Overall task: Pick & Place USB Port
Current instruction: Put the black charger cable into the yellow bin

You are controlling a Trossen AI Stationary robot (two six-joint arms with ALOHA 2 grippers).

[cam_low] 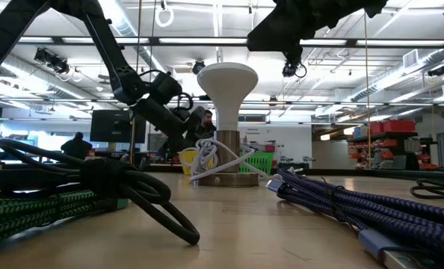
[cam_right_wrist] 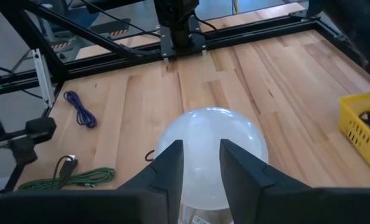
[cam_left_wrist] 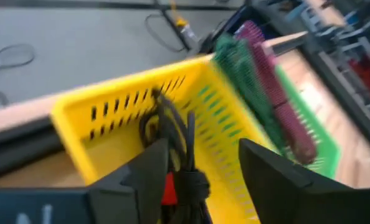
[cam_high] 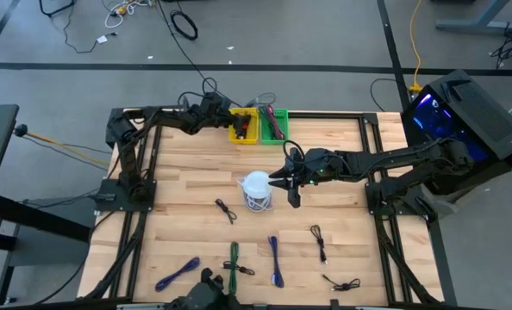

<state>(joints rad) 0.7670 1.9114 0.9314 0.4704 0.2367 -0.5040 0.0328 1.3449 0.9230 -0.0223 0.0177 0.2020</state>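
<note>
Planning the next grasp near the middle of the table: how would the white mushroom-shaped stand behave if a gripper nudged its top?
The white stand looks top-heavy: a broad dome on a narrow stem, so a high nudge would probably tip it. Its round base may resist somewhat. The white cable looped around the stem looks floppy and would likely drag along.

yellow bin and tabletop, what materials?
Yellow bin: looks like moulded plastic, glossy, with slotted vent holes in its walls. Tabletop: light wood, apparently butcher-block, with visible plank seams and grain, matte. Neither can be confirmed beyond the look.
</note>
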